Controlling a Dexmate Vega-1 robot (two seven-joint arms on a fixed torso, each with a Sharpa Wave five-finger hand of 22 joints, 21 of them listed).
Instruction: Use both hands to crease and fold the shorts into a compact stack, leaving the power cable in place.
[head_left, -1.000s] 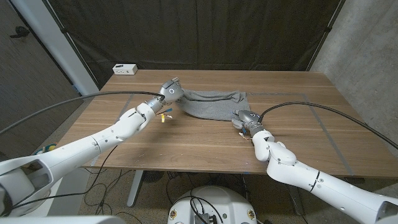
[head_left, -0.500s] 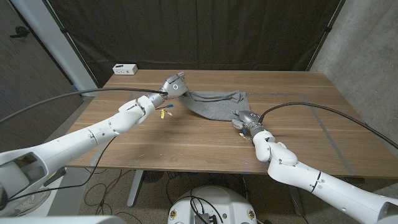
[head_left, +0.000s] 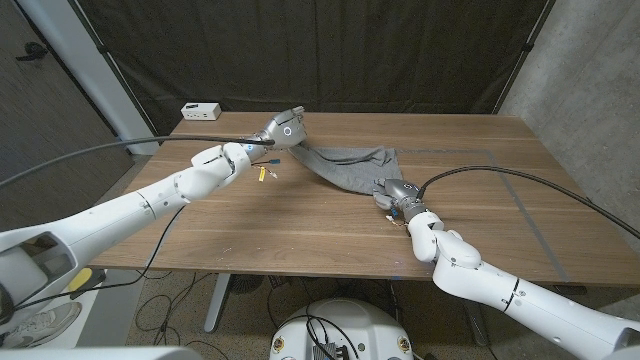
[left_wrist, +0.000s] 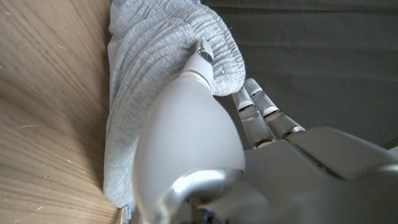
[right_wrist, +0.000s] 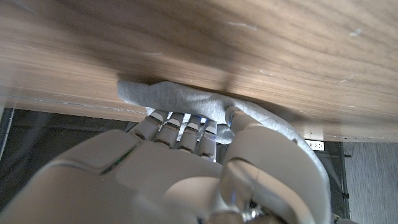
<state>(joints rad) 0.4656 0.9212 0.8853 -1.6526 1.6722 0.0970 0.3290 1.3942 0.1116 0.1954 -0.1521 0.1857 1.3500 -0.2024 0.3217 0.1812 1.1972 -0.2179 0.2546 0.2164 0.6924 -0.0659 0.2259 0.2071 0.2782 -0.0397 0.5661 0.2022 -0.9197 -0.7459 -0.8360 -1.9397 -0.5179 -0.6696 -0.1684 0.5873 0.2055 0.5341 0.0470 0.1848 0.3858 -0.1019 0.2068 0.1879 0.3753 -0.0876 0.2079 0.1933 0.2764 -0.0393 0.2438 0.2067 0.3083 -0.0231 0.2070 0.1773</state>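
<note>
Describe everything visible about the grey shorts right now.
The shorts are grey, soft heathered knit, with a waistband hem along the far edge. They lie partly on the wooden table, bunched and pulled diagonally. The left hand grips one corner and lifts it; the right hand grips the near corner against the tabletop.

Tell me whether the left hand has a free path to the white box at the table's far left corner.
Probably not as things stand: the left hand grips a corner of the grey shorts. The table between it and the white box looks bare, so only the held cloth hinders it.
</note>
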